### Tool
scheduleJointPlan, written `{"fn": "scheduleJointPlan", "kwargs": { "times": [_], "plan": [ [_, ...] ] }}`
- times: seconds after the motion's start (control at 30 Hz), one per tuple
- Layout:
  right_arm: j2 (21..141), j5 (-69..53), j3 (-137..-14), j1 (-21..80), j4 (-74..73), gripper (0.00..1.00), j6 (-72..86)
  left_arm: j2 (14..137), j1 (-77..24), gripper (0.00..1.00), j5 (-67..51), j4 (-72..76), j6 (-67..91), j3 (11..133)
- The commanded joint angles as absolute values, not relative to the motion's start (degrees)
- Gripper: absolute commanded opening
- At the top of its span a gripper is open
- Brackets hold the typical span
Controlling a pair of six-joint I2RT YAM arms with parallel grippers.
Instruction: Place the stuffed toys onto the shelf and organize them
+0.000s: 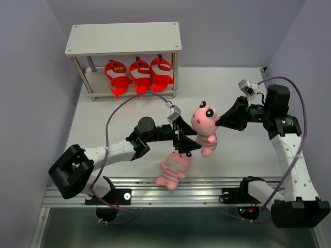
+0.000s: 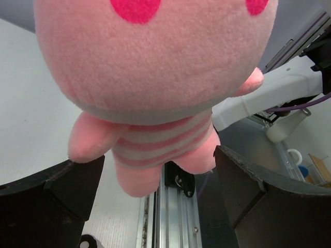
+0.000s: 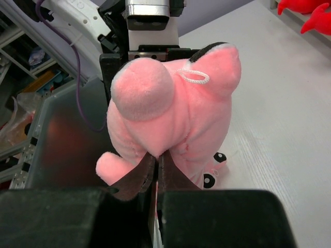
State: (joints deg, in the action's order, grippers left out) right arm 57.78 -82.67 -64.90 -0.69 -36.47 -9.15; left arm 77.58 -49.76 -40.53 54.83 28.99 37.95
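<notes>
A pink striped-belly toy (image 1: 204, 129) hangs above the table with my right gripper (image 1: 219, 123) shut on the plush at its back (image 3: 158, 155). My left gripper (image 1: 188, 140) stands open on the toy's other side. Its two fingers (image 2: 57, 188) flank the toy's striped lower body (image 2: 155, 150) without pressing it. A second pink toy (image 1: 174, 170) lies on the table near the front edge, below the held one. Three red sharks (image 1: 139, 75) stand in a row on the lower tier of the shelf (image 1: 124, 39). The top board is bare.
An aluminium rail (image 1: 207, 186) runs along the table's front edge, right under the lying pink toy. Purple cables loop over both arms. Walls close in the table on the left, right and back.
</notes>
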Motion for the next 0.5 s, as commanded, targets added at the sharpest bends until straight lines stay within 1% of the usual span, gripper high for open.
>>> {"fn": "scheduleJointPlan", "kwargs": {
  "times": [0.0,0.1,0.17,0.2,0.3,0.37,0.4,0.47],
  "plan": [
    [57.83,-85.52,-67.94,-0.97,-34.19,0.01,-8.44,77.96,-50.80,0.99,-40.61,63.01,31.11,37.97],
    [57.83,-85.52,-68.46,-0.97,-34.19,0.01,-8.44,78.84,-51.76,0.98,-39.90,63.63,31.38,38.76],
    [57.75,-85.43,-68.73,-0.97,-34.19,0.01,-8.44,79.71,-51.94,0.95,-39.73,64.68,32.51,39.02],
    [57.74,-85.26,-68.99,-0.97,-34.19,0.01,-8.44,79.98,-51.94,0.91,-39.64,65.99,33.22,38.94],
    [57.39,-84.82,-68.99,-0.97,-34.28,0.01,-8.61,80.86,-51.94,0.84,-39.64,67.76,35.59,38.67],
    [57.30,-84.73,-68.56,-0.97,-34.28,0.01,-8.79,81.56,-51.94,0.76,-39.64,69.51,36.65,38.50],
    [57.22,-84.73,-68.29,-0.97,-34.28,0.01,-8.79,82.00,-51.94,0.65,-39.99,70.39,37.69,38.41],
    [57.13,-84.55,-68.03,-0.97,-34.28,0.01,-8.96,82.61,-51.94,0.52,-40.51,71.19,39.28,38.67]
  ]
}}
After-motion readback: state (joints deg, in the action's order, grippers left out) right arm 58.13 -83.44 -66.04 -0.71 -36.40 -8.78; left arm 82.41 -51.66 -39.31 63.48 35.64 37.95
